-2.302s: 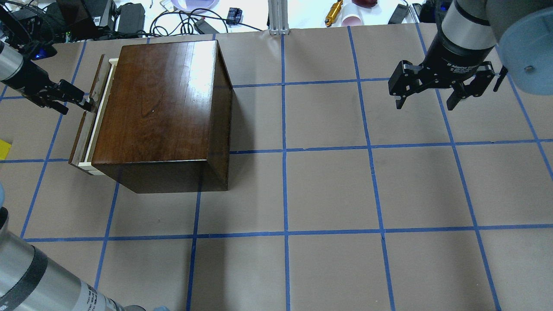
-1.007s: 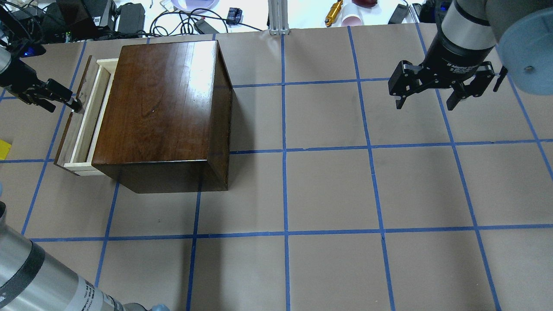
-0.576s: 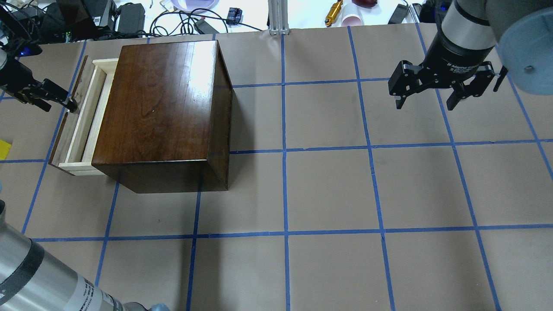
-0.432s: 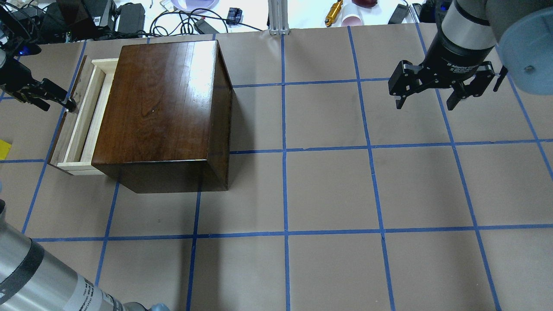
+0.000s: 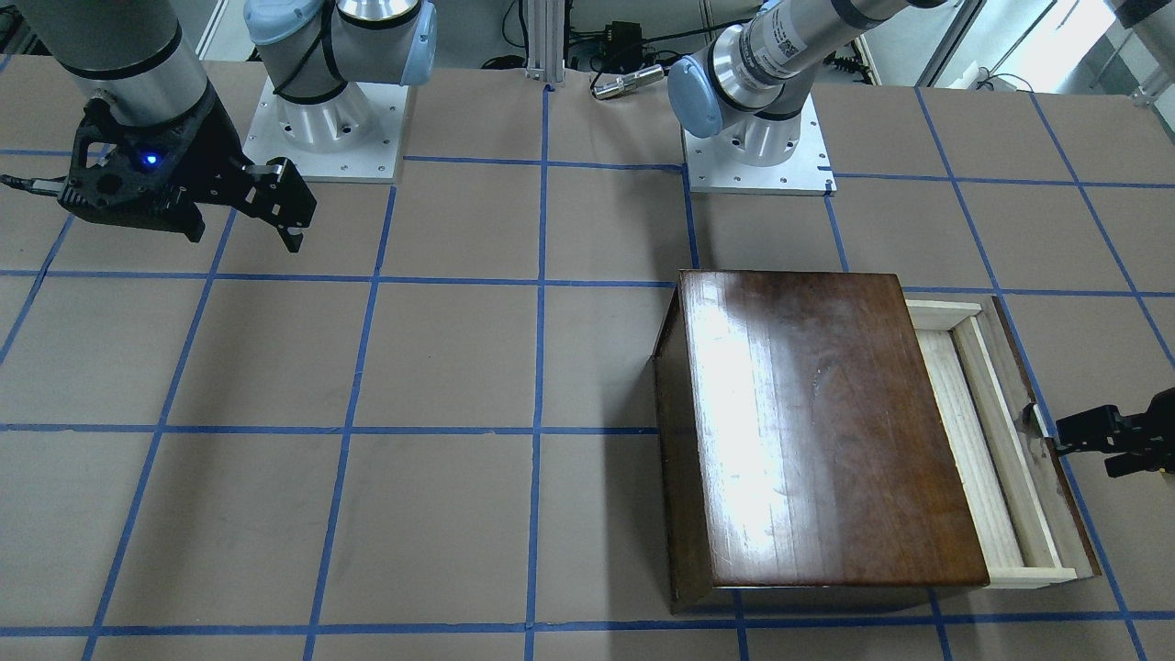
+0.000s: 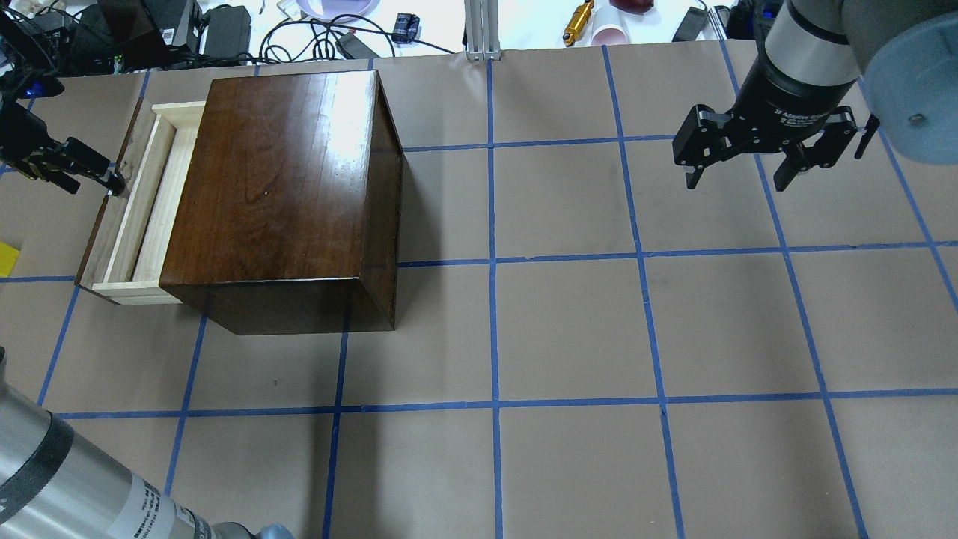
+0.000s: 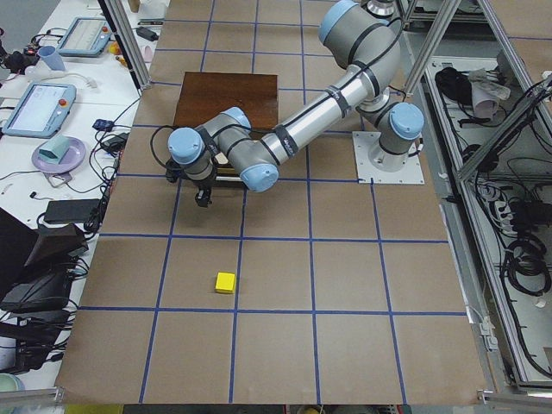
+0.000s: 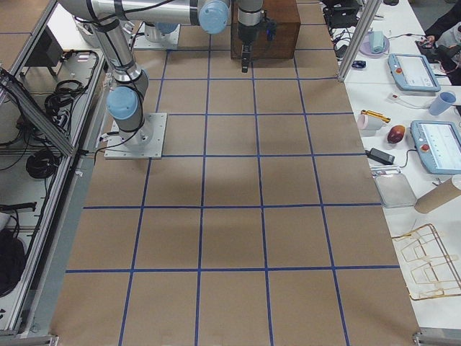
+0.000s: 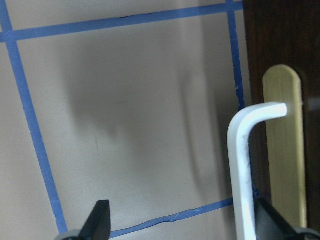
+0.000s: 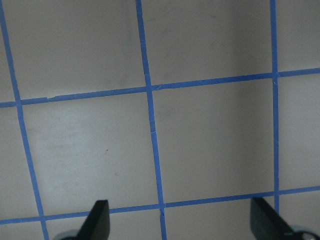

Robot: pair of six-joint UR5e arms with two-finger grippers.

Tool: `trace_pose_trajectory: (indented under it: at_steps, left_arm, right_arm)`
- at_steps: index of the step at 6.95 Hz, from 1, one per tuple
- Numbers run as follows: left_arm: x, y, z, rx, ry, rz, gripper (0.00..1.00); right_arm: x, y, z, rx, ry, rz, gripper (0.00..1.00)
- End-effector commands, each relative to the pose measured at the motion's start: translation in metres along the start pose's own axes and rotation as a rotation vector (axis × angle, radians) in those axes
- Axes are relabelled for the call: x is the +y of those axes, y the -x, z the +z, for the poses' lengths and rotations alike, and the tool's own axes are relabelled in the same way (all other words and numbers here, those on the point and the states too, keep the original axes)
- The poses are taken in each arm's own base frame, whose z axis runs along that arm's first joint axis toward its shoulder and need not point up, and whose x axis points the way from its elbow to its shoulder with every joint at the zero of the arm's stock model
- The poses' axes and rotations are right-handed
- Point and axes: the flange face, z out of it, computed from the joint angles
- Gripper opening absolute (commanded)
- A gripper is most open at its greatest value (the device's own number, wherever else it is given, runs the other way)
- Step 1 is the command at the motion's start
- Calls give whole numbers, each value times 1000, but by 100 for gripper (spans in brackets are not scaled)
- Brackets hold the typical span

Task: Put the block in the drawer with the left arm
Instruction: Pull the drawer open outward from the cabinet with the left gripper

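Two things could go wrong from here. The drawer (image 6: 159, 213) sticks out of the wooden box (image 6: 277, 180) only part way, so the gap to drop something in is thin. I think the block (image 7: 225, 282) could hit the dark front board or the lip of the box and bounce off if the gap stays this small. Also, a hard tug might drag the whole box along the table or let the small metal pull (image 9: 241, 160) slip away from the finger.

The block is not picked up yet. It sits on the table on the drawer side of the box, well apart from it.

The left arm (image 7: 302, 129) reaches out long and low past the box and bends round to face the drawer front. The left gripper (image 6: 101, 176) is right at the drawer front, on the side away from the box. Its fingers are spread wide and hold nothing. The pull is just beside one fingertip (image 9: 270, 225), not squeezed between the two.

The right gripper (image 6: 737, 183) hangs above the table far from the box on its other side, also spread wide and empty.
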Motion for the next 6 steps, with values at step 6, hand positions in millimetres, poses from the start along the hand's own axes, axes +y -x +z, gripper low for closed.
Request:
trace_pose_trajectory:
  at_steps: [6]
  left_arm:
    - [0,9,-5,-24,-21,12,100]
  right_arm:
    - [0,0,0,0,0,0,100]
